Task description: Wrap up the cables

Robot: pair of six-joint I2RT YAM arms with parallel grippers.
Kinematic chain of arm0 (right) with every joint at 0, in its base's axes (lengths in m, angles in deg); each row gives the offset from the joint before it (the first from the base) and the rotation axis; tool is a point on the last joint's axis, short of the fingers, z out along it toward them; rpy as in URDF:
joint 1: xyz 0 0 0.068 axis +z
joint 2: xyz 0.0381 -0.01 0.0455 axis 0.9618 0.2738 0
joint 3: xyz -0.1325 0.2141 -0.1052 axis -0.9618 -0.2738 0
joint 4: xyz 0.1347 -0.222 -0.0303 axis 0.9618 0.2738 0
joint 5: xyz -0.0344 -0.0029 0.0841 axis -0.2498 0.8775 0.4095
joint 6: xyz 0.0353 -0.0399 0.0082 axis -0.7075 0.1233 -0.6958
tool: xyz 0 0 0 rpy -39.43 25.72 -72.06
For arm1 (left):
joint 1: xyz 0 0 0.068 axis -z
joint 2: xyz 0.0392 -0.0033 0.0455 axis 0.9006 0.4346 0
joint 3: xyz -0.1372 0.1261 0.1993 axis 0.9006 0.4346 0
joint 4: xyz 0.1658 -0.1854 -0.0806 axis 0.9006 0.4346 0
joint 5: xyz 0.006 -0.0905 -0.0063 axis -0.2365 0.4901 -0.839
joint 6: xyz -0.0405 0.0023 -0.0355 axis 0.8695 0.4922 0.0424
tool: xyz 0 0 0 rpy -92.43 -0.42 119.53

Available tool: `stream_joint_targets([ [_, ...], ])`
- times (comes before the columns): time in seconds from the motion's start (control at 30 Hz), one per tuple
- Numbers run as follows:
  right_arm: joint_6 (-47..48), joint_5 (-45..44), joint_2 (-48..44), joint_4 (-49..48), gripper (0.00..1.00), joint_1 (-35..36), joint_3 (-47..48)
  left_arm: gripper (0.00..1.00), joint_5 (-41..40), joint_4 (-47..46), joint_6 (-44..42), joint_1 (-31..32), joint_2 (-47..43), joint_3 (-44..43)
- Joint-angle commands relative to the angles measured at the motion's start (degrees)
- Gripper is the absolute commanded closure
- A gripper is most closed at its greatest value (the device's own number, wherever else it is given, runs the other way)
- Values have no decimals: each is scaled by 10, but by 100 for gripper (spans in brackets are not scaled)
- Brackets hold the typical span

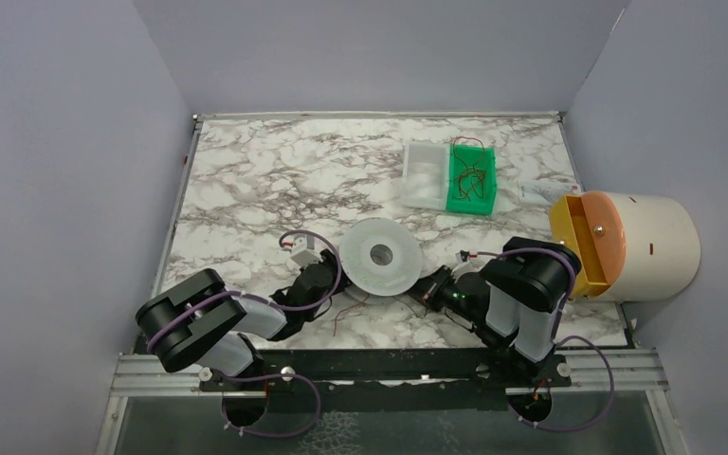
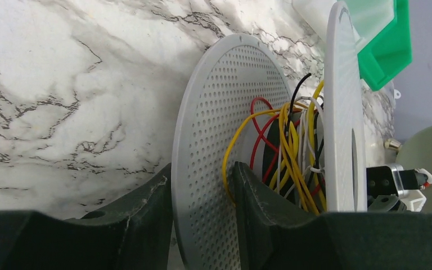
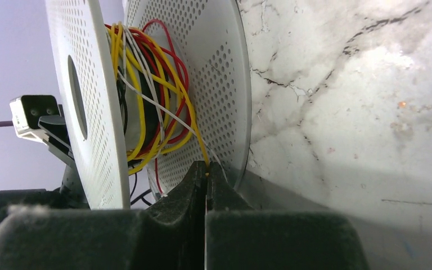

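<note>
At the left gripper (image 2: 202, 174), its fingers hide the lower rim of the spool (image 2: 230, 112), and cables (image 2: 286, 140) cover the hub. Above the right gripper (image 3: 206, 169), the frame edge crops the spool. One yellow cable vanishes between its closed fingers. From overhead, both grippers' fingertips are hidden at the spool's rim.

Setting: robotics lab test cell. Evidence: plain lilac-grey partition panels (image 1: 57, 142) closing three sides; marble-patterned table (image 1: 265, 180); aluminium rail (image 1: 626, 372) along the near edge (grooved profile) carrying a black left arm (image 1: 199, 322) and right arm (image 1: 526, 284) with loose lilac cords (image 1: 296, 234); green bin (image 1: 474, 199), white tray (image 1: 424, 175) and cream drum (image 1: 649, 246) laid out at the far right
</note>
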Motion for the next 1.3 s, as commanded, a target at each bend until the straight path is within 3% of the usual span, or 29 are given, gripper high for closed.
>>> stream_joint_targets([
  [0.0,37,9,10,-157,96,8,-5,56,138,39,-27,10,8,-6],
  [0.5,52,24,-71,-100,73,8,-19,44,155,61,-51,-4,-20,6],
  [0.73,82,-9,-198,81,67,8,-25,43,162,94,-59,-37,-66,21],
  [1.1,157,-73,-483,451,63,7,-4,42,151,175,-91,-64,-170,27],
  [1.27,201,-115,-571,596,62,8,18,40,137,228,-109,-68,-213,17],
])
